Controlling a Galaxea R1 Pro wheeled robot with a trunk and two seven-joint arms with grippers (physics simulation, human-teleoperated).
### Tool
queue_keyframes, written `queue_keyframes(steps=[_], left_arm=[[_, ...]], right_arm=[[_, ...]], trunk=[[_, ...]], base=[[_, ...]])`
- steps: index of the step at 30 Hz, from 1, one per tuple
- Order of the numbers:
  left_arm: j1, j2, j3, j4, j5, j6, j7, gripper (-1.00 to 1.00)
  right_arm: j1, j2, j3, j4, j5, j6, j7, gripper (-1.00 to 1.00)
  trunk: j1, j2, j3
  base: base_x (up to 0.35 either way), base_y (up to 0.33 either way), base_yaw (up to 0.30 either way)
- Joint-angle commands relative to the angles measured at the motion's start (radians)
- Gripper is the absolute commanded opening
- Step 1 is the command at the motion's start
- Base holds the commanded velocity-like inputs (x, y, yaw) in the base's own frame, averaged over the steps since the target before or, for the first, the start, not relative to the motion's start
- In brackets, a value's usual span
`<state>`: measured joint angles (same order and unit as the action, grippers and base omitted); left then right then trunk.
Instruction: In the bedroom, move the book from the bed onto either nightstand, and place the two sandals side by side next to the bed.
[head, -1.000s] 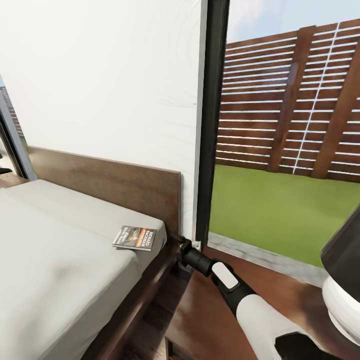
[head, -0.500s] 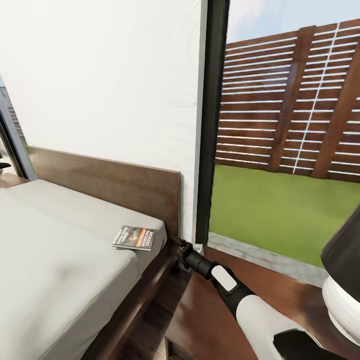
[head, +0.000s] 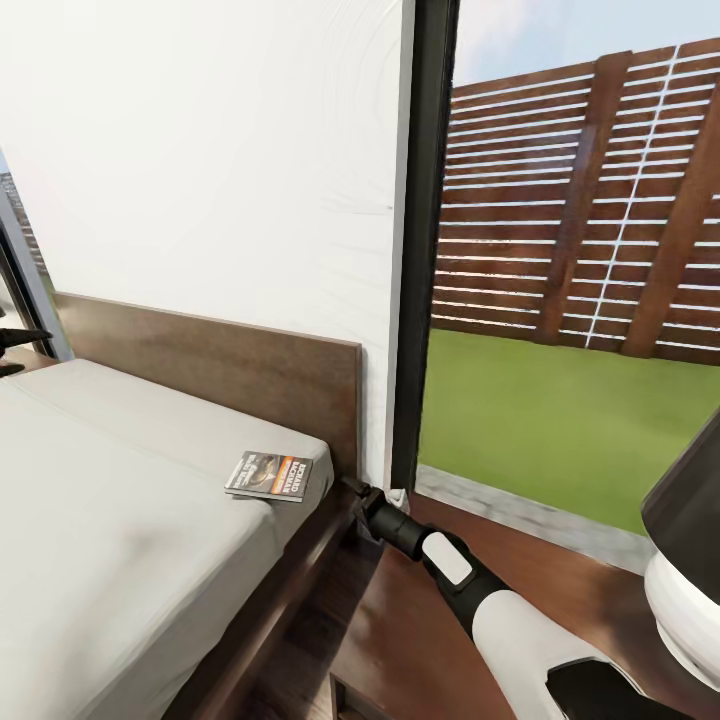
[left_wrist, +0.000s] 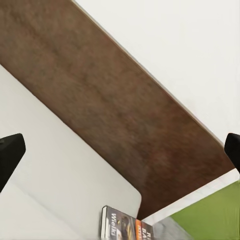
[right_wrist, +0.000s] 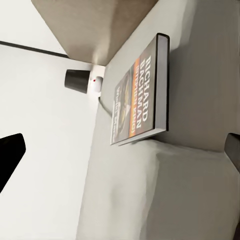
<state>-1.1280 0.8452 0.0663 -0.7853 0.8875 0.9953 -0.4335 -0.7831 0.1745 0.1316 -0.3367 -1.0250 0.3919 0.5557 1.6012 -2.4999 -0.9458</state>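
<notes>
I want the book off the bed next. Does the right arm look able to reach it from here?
Probably yes: the right gripper sits open just beside the book, which lies flat near the mattress corner.

Smooth matt grey cloth mattress (head: 110, 500), grained dark wood headboard (head: 220, 365) behind it, glossy paperback book (head: 268, 474) beside the headboard, polished brown wooden nightstand (head: 410, 640)

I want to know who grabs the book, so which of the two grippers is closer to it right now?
The right gripper, at the bed's near corner, just past the book. The left gripper sits far across the mattress, at the view's edge.
</notes>
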Motion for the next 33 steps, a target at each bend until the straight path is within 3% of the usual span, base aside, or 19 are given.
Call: queue_keyframes(steps=[1, 33], left_arm=[[-0.001, -0.002, 0.001, 0.001, -0.007, 0.004, -0.006, 1.0], [-0.001, -0.009, -0.005, 0.0, -0.007, 0.003, -0.006, 1.0]], right_arm=[[-0.001, 0.0, 0.001, 0.001, -0.005, 0.004, 0.001, 1.0], [-0.001, 0.0, -0.001, 0.001, -0.003, 0.008, 0.005, 1.0]], trunk=[[0.0, -0.001, -0.001], [0.0, -0.001, -0.001]], base=[[0.0, 0.0, 0.0], [0.0, 0.01, 0.0]])
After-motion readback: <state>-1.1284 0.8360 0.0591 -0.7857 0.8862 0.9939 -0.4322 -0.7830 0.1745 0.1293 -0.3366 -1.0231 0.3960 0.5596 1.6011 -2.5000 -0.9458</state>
